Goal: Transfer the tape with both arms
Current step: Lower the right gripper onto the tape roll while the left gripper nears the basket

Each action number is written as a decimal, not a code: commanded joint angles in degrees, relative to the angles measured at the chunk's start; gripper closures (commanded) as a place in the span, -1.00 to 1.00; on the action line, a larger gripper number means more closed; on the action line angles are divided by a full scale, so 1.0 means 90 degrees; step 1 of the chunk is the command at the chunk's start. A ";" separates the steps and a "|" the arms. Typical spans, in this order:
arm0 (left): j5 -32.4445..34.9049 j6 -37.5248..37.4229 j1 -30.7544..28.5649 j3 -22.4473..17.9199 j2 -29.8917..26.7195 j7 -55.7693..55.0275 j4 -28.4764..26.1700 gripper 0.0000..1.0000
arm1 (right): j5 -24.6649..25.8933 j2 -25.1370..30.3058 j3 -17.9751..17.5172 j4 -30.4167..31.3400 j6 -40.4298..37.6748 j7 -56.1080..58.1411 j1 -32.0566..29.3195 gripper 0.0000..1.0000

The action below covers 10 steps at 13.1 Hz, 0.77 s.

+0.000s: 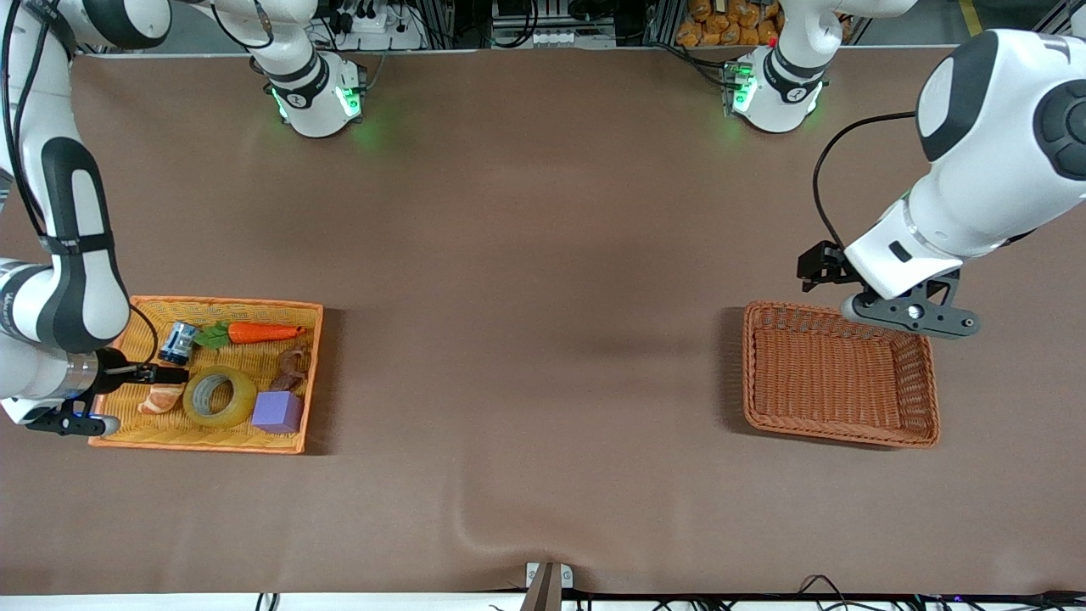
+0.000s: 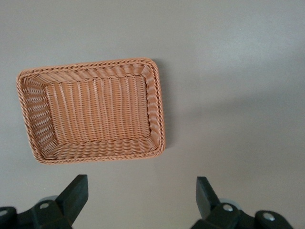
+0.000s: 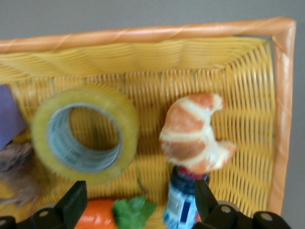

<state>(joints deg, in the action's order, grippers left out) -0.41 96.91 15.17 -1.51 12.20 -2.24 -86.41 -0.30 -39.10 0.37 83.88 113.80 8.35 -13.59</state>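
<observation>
1. nearest the front camera of all the things on the worktop (image 1: 543,255), the purple cube (image 1: 277,412) sits in the yellow tray (image 1: 222,302), touching or all but touching the tape (image 1: 219,396) on the side toward the left arm's end.
2. tape, the thing to be moved, lies flat in the yellow tray with its grey-white core open upward; nothing grips it, so by my reading the transfer has not begun.
3. around the tape in the same tray: a croissant (image 1: 159,399) on the side toward the right arm's end, a small blue-and-white bottle (image 1: 177,341) and a toy carrot (image 1: 263,333) farther from the front camera than the tape, and a brown object (image 1: 292,367) i cannot identify beside the cube.
4. right tool (image 1: 170,373) is over the tray, beside the tape and above the croissant; its fingers (image 3: 74,202) stand well apart in the right wrist view and hold nothing.
5. left tool (image 1: 912,312) hangs at the brown basket's (image 1: 840,437) rim, well apart from the tape, and is moving; its fingers (image 2: 76,193) are spread wide and hold nothing.
6. done so far, judging from the layout: only the approach toward the tape.
7. left, as i judge it: closing on the tape, lifting it out, passing it to the left tool, and setting it in the brown basket, which has nothing in it.
</observation>
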 commanded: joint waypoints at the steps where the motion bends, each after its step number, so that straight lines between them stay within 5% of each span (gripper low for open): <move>1: -0.0295 0.0033 0.0053 0.0011 0.0139 -0.0444 0.0070 -1.00 | -0.0054 -0.0293 -0.0109 -0.0190 0.0370 -0.0009 0.0103 -1.00; 10: -0.0472 0.0521 0.0404 0.0040 0.0373 -0.0717 0.0021 -1.00 | -0.0045 -0.0684 -0.0129 -0.0043 0.1135 0.0000 0.0250 -1.00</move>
<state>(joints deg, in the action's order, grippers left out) -3.68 100.31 17.73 -1.15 15.06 -6.74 -86.43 -0.32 -44.93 -0.68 83.84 123.73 8.34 -11.26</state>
